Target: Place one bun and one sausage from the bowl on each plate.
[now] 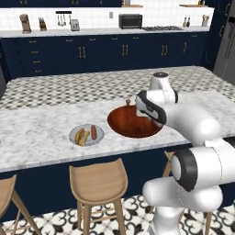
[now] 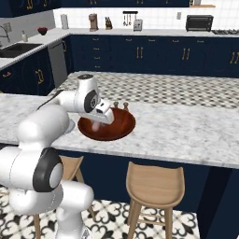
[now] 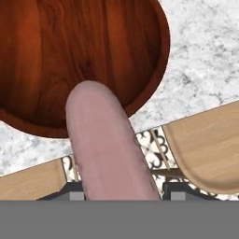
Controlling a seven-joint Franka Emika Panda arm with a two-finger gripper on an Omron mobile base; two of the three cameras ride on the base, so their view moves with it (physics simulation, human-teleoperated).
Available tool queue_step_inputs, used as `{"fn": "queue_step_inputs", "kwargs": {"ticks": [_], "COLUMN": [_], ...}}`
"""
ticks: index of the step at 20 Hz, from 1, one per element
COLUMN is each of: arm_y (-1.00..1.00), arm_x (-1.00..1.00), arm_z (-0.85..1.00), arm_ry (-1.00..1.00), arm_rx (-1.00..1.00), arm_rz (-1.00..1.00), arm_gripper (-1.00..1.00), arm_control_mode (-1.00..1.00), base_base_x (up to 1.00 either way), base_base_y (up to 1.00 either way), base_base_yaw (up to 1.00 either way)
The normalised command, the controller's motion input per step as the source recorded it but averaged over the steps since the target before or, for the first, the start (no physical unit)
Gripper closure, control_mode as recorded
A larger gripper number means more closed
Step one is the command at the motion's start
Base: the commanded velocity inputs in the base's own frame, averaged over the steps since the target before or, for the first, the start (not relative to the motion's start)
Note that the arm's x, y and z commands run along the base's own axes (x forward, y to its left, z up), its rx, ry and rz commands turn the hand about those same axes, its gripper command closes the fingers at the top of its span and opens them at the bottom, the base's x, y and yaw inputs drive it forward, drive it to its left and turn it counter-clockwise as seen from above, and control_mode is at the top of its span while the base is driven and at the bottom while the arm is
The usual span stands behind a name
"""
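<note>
A pale pink sausage (image 3: 107, 149) is clamped between my gripper's (image 3: 123, 195) two dark fingertips, so the gripper is shut on it. It hangs over the near rim of the dark orange-red bowl (image 3: 42, 56), whose visible inside holds nothing. From the base cameras my hand (image 1: 150, 108) reaches down over the bowl (image 1: 126, 123), and the sausage (image 2: 96, 126) shows faintly under it above the bowl (image 2: 119, 128). Left of the bowl lies the grey plate (image 1: 75, 133) with a bun (image 1: 81, 137) and a reddish sausage (image 1: 93, 132) on it.
Two small shakers (image 2: 120, 105) stand just behind the bowl on the marble island counter (image 1: 41, 124). Wooden stools (image 1: 97, 181) line the counter's near edge below the bowl. To the right of the bowl the counter (image 2: 186, 126) stretches on.
</note>
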Motion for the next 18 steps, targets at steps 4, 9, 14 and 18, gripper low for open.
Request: {"fn": "queue_step_inputs", "kwargs": {"ticks": [4, 9, 14, 18], "arm_y": [0.05, 0.00, 0.00, 0.00], "arm_x": [0.00, 0.00, 0.00, 0.00], "arm_z": [0.01, 0.00, 0.00, 0.00], "arm_ry": [0.00, 0.00, 0.00, 0.00], "arm_rx": [0.00, 0.00, 0.00, 0.00], "arm_rz": [0.00, 0.00, 0.00, 0.00], "arm_gripper": [1.00, 1.00, 1.00, 1.00], "arm_control_mode": [1.00, 1.00, 1.00, 1.00], "base_base_x": [-0.05, -0.81, -0.05, 0.30], "base_base_y": [0.01, 0.79, 1.00, 1.00], "base_base_yaw": [0.00, 0.00, 0.00, 0.00]}}
